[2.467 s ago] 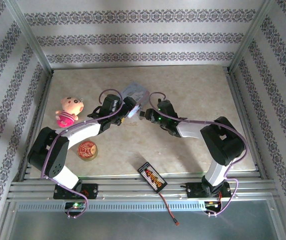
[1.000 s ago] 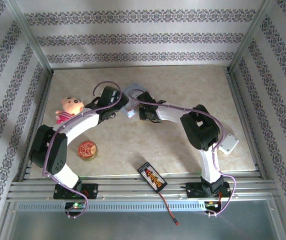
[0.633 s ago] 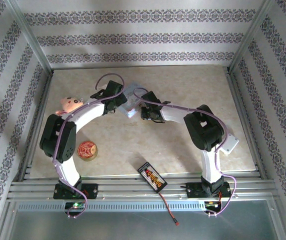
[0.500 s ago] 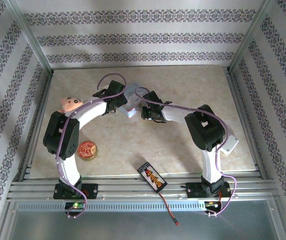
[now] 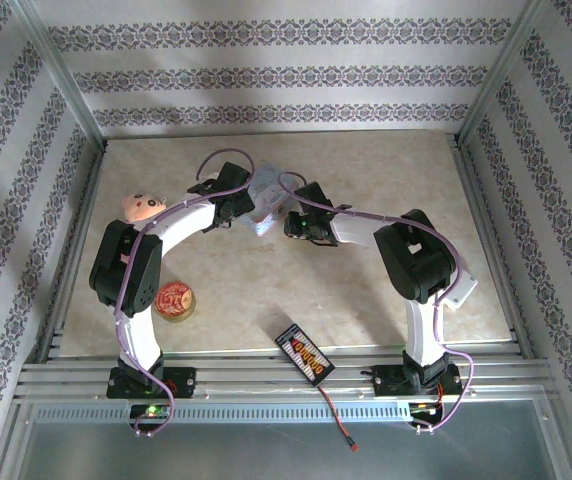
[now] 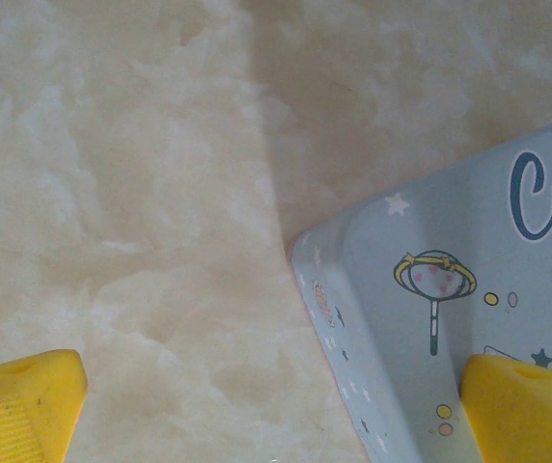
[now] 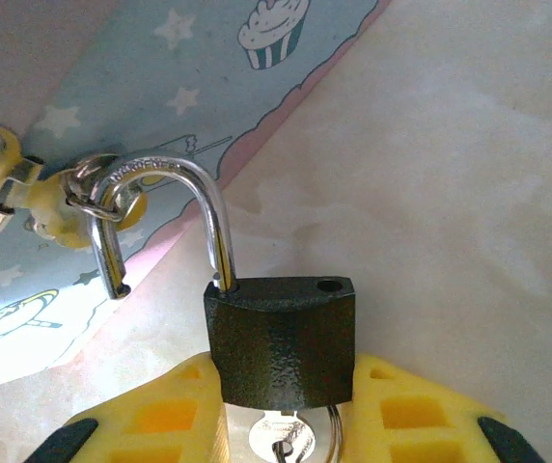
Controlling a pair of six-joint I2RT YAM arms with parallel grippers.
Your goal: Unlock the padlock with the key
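Beside the tin (image 7: 189,87), the right gripper (image 7: 281,374) pinches the padlock (image 7: 281,338) by its dark body (key (image 7: 281,442) in its underside). Its shackle (image 7: 220,231) stands open, the free end hooked through a ring (image 7: 88,198) on the tin's yellow clasp (image 7: 49,220). Over the tin's corner, the left gripper (image 6: 276,415) hangs, fingers spread wide.

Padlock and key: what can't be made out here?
Right wrist view: the key is cut off by the bottom edge, below the padlock.
Top view: the padlock is too small, masked by the right gripper.
Left wrist view: lettering on the tin runs off the right edge.
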